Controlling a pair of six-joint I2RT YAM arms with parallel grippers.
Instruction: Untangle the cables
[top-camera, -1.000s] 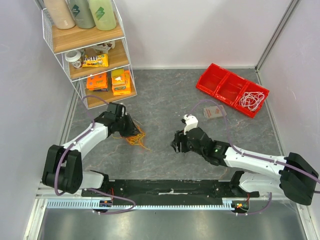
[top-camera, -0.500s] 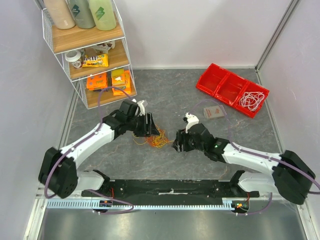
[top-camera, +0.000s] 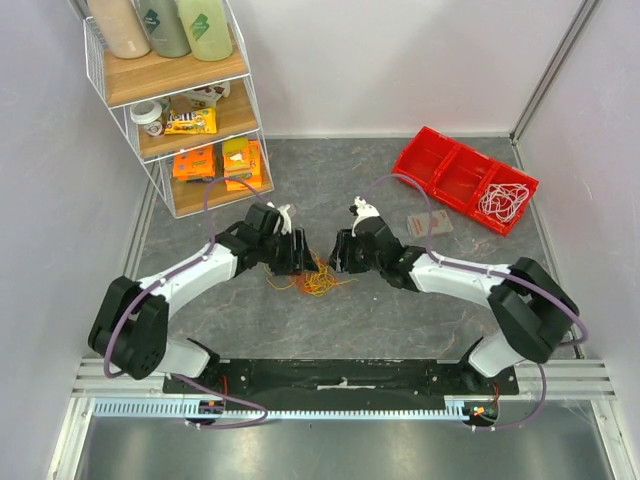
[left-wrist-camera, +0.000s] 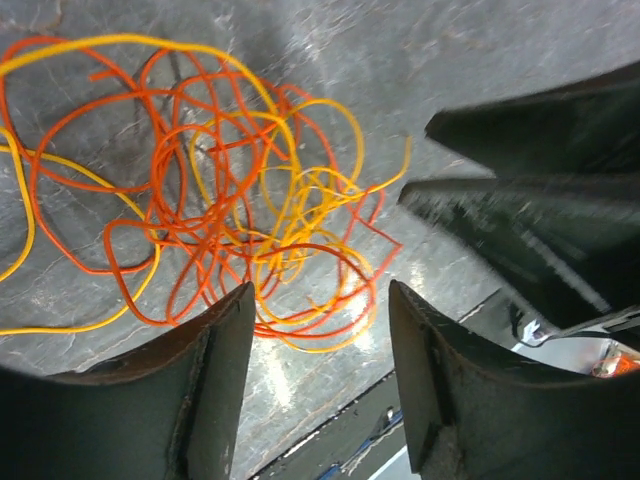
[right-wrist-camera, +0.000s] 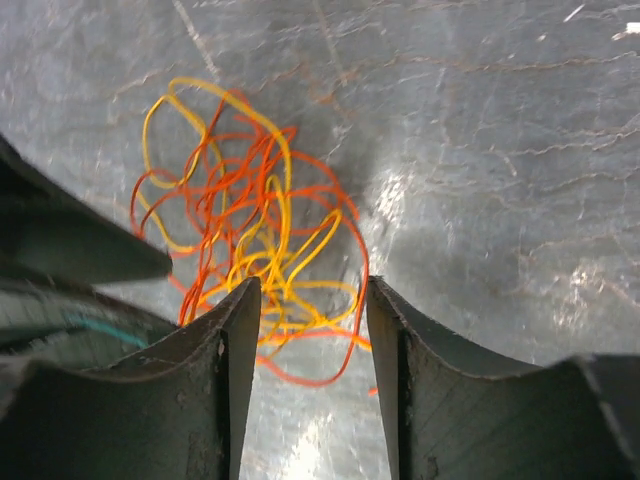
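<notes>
A tangle of thin orange and yellow cables (top-camera: 317, 280) lies on the grey floor between the two grippers. In the left wrist view the cables (left-wrist-camera: 230, 210) spread ahead of my open left gripper (left-wrist-camera: 320, 300), which holds nothing. In the right wrist view the cables (right-wrist-camera: 260, 230) lie between and beyond the open jaws of my right gripper (right-wrist-camera: 312, 292), a loop reaching into the gap. In the top view the left gripper (top-camera: 302, 258) is just left of the tangle and the right gripper (top-camera: 338, 262) just right of it. The right fingers (left-wrist-camera: 520, 190) show in the left wrist view.
A red three-part tray (top-camera: 463, 178) at the back right holds white cables (top-camera: 503, 201) in its right compartment. A small packet (top-camera: 430, 223) lies near it. A wire shelf (top-camera: 185, 100) with bottles and snacks stands at the back left.
The right arm has swung left and forward to the tangle. The left gripper, which dragged the tangle rightward earlier, is still moving.
</notes>
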